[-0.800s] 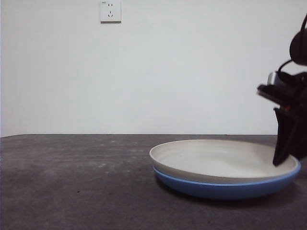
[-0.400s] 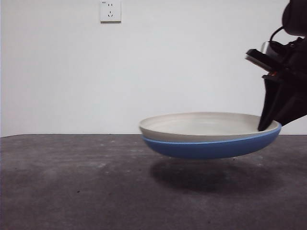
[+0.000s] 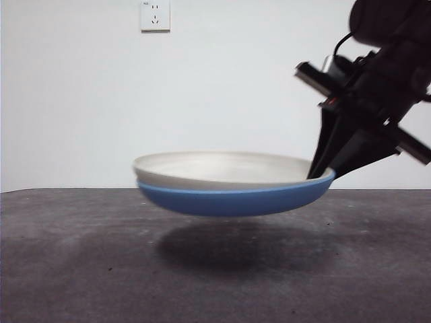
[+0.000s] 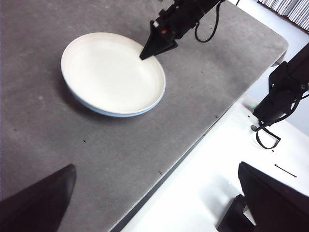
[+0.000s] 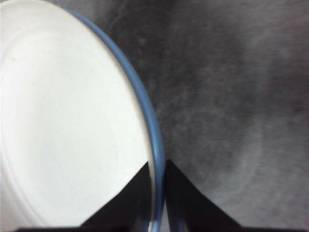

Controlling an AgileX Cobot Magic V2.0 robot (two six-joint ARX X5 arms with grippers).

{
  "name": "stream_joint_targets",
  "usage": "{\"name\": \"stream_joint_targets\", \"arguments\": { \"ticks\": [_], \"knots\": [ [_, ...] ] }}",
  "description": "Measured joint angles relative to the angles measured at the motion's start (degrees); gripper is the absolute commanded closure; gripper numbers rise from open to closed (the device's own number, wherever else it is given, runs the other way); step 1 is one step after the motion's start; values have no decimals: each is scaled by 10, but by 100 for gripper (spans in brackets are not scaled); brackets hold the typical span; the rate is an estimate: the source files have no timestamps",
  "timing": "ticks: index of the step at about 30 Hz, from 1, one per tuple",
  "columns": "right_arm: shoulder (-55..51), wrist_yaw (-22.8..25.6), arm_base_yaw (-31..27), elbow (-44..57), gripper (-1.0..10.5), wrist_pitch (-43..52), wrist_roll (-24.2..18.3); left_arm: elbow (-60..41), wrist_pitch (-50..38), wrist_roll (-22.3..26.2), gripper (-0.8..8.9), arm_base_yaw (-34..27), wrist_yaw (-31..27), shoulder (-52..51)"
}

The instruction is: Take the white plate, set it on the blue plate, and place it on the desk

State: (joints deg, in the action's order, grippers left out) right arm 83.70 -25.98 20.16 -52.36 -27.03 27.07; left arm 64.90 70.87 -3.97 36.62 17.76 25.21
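Right wrist view: right tool [image 5: 157,193] is closed on the rims of the stacked plates, one black jaw inside over the white plate [image 5: 63,121], the other outside the edge of the blue plate [image 5: 145,104], whose rim runs between the two jaws. Front view: same tool [image 3: 322,173] comes in from the upper right, dark and angled down, clamping the stack at its right edge. White plate [image 3: 222,168] sits nested in the blue plate [image 3: 232,200]; both are held clear of the table [image 3: 81,269], roughly level, with a soft shadow on the surface directly below. A wall socket [image 3: 155,15] shows on the white wall behind, upper left. Left wrist view: left tool [image 4: 154,203] waits well apart from the plates, over the table's near edge, jaws spread wide with nothing between them. From there the right tool [image 4: 147,52] appears as a black wedge reaching over the white plate [image 4: 108,72], with only a thin crescent of the blue plate [image 4: 104,110] visible beneath its rim, above the grey speckled table [image 4: 207,72].
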Motion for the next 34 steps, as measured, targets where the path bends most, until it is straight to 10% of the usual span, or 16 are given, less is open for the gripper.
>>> {"name": "stream_joint_targets", "arguments": {
  "ticks": [26,34],
  "knots": [
    [118,-11,19,0,929,55,33,0,8,0,158,0,0,0],
    [113,-13,19,0,441,54,17,0,8,0,158,0,0,0]
  ]
}}
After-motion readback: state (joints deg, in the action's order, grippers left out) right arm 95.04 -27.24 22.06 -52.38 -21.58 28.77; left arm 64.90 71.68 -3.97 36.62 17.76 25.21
